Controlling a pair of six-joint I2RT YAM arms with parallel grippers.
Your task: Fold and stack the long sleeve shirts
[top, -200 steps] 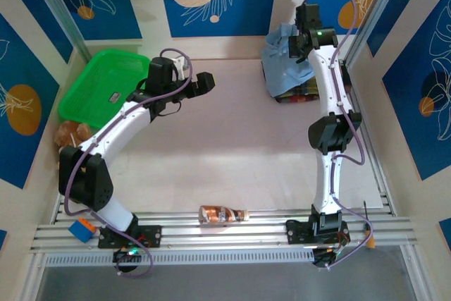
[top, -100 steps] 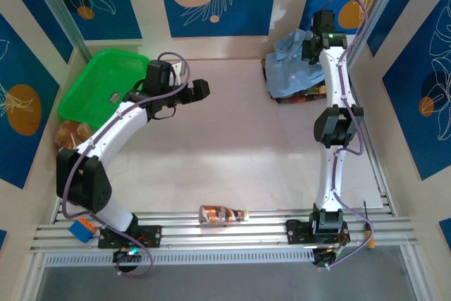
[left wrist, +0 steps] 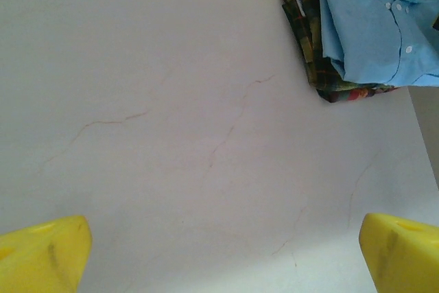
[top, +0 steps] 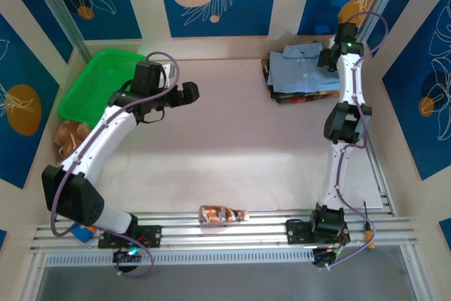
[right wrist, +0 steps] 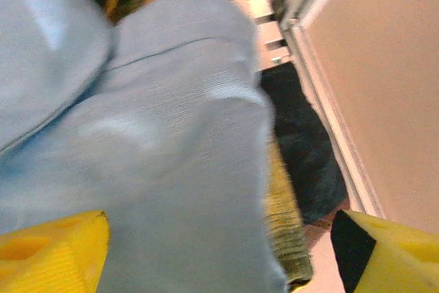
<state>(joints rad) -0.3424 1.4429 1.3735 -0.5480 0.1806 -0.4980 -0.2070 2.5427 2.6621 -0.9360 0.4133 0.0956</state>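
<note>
Cloth that a second ago hung bunched from the right gripper (top: 330, 58) now lies flat. The light blue shirt (top: 299, 70) is spread as a folded rectangle on top of the plaid shirt (top: 290, 96), whose edge peeps out beneath it at the far right corner of the table (top: 232, 153). The right gripper has swung out to the stack's right edge. Its wrist view shows the yellow fingers (right wrist: 51, 252) wide apart, with blue cloth beneath them and nothing pinched. The left gripper (top: 189, 92) has drawn back toward the green basket (top: 95, 79) and hangs over bare table, jaws fully spread and empty, well apart from the stack. Both shirts look folded and stacked, so the task seems all but done; probably all that remains is for the arms to clear away.
</note>
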